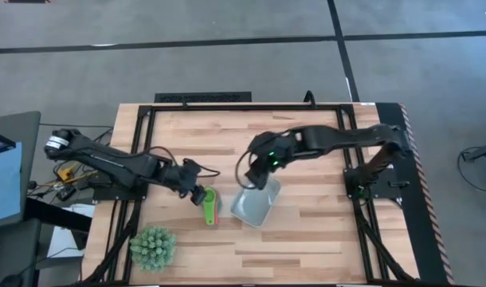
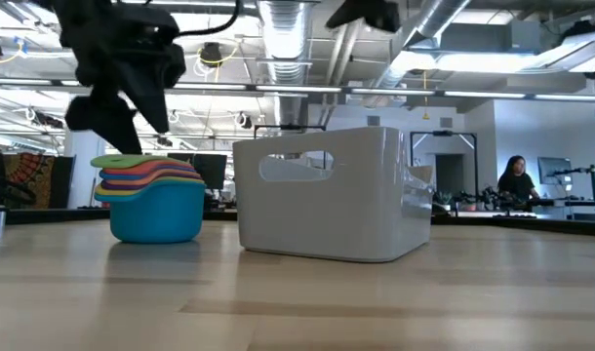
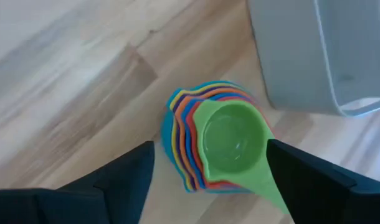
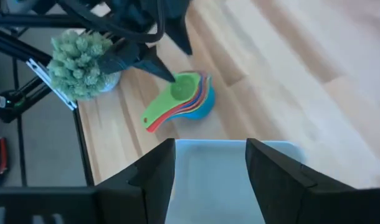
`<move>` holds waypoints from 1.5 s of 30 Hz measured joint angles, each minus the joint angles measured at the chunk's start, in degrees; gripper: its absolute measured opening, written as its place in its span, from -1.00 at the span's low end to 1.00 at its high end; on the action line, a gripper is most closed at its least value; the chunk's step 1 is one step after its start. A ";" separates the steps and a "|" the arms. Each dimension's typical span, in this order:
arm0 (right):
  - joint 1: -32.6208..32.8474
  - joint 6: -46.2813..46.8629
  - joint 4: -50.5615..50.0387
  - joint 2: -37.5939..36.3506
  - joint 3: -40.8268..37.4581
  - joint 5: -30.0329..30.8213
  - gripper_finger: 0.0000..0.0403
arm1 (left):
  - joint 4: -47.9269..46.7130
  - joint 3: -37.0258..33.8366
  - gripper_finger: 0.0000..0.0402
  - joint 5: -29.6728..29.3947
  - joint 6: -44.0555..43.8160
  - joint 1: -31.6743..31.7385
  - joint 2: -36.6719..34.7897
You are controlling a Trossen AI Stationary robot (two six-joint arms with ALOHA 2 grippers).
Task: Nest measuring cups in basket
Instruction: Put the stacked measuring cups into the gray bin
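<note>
**Stack nested, still outside the basket**

I read the measuring cups (image 1: pixel 210 206) as already nested into one stack, green on top and the blue bowl at the bottom, standing on the tabletop toward its front edge, left of centre. The basket (image 1: pixel 253 206) sits just beside the stack on its right, apart from it (the low view shows a clear gap between the two). Nothing lies in the basket that I can see.

Left gripper (image 1: pixel 197 192): directly above the stack, fingers spread wide on either side of the cups and gripping nothing. From its wrist camera the green bowl sits centred between the fingers (image 3: pixel 124 180), so this arm is plainly the nearer one.

Right gripper (image 1: pixel 263 177): hovering over the basket's far rim, fingers apart, empty.

The relation that matters: the handles run from the bowls toward the front edge of the tabletop, roughly parallel to the basket's long side. My judgement is that the stack can go across to the right without much turning, once gripped. A plant ball (image 1: pixel 153 245) stands near the front-left corner, well clear of that path.
</note>
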 joint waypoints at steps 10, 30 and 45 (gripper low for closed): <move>-1.53 -0.44 -6.02 -8.90 0.01 4.65 0.09 | 15.15 -11.17 0.56 8.78 -1.32 4.74 -0.39; -3.39 -0.85 -8.44 -10.02 0.00 5.92 -0.06 | 23.51 -17.22 0.22 4.76 -5.99 4.56 -0.39; -2.36 1.15 -8.68 -10.02 0.00 4.92 -0.19 | 23.87 -16.92 -0.18 4.91 -7.30 4.12 4.60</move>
